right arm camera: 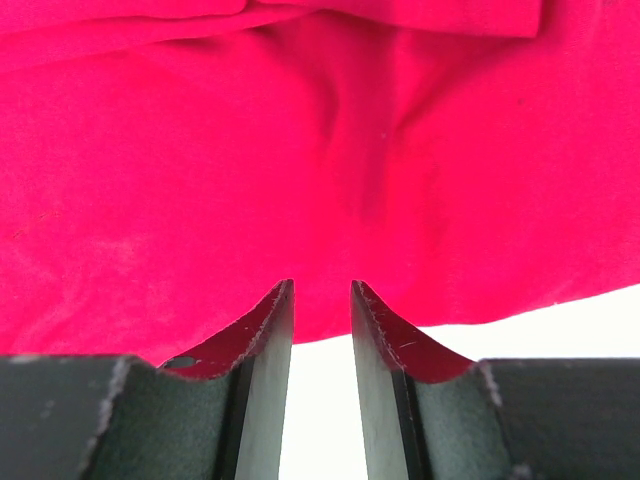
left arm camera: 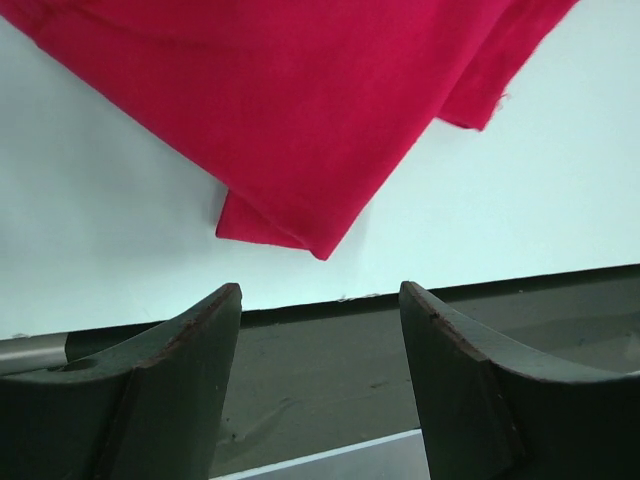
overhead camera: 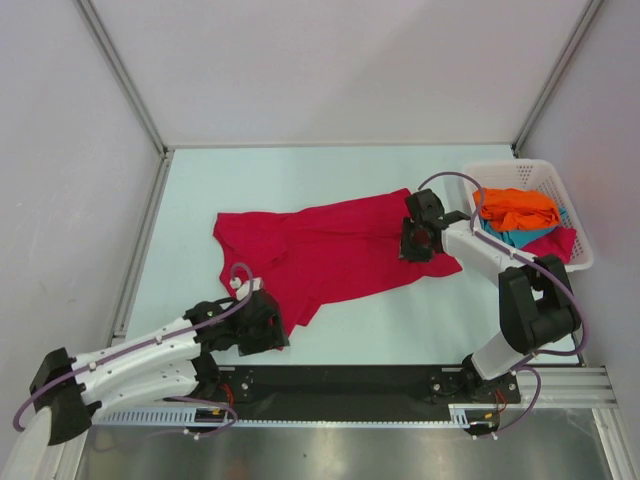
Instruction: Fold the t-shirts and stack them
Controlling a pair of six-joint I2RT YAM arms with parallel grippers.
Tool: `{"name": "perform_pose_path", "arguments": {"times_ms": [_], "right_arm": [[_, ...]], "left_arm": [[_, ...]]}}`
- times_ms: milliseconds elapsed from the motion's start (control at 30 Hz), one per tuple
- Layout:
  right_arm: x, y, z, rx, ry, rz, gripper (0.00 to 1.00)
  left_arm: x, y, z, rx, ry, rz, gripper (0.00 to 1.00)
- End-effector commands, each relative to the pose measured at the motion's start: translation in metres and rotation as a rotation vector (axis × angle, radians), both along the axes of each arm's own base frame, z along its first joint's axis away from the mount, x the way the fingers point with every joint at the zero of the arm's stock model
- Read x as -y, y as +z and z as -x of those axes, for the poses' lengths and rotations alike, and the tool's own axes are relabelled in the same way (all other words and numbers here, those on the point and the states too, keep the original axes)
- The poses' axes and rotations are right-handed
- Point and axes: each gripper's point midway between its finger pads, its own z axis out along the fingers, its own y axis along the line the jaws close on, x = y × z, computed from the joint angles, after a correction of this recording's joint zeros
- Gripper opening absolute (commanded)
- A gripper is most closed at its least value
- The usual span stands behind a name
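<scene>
My 2 arms: the left lies low, reaching forward, my left gripper (left arm camera: 320, 292) spread wide. The right bends back inward, my right gripper (right arm camera: 322, 288) parted only narrowly.

The left arm (overhead camera: 130, 365) and the right arm (overhead camera: 478, 248) are built from white shells and black joints. A thin purple cable (overhead camera: 450, 176) is looped along each one. The left hand (left arm camera: 320, 300) and the right hand (right arm camera: 322, 290) are fitted with two dark, curved fingers (left arm camera: 180, 380) each.
</scene>
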Motion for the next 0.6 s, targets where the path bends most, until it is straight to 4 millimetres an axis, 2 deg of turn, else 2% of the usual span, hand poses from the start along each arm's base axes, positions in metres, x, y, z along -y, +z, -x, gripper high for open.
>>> {"name": "perform_pose_path", "arguments": {"times_ms": [0, 100, 333, 567], "right_arm": [[-0.006, 0.018, -0.012, 0.062, 0.010, -0.038, 0.35], [-0.003, 0.020, -0.012, 0.066, 0.008, -0.033, 0.35], [0.008, 0.024, -0.011, 0.073, -0.002, -0.014, 0.35], [0.009, 0.025, -0.010, 0.072, -0.007, -0.010, 0.35]], "left_arm": [[0.011, -0.004, -0.001, -0.006, 0.034, -0.003, 0.70], [0.018, -0.015, 0.003, -0.023, 0.020, 0.003, 0.70], [0.027, -0.027, -0.002, -0.007, 0.023, 0.007, 0.70], [0.031, -0.030, -0.009, 0.014, -0.004, -0.021, 0.69]]}}
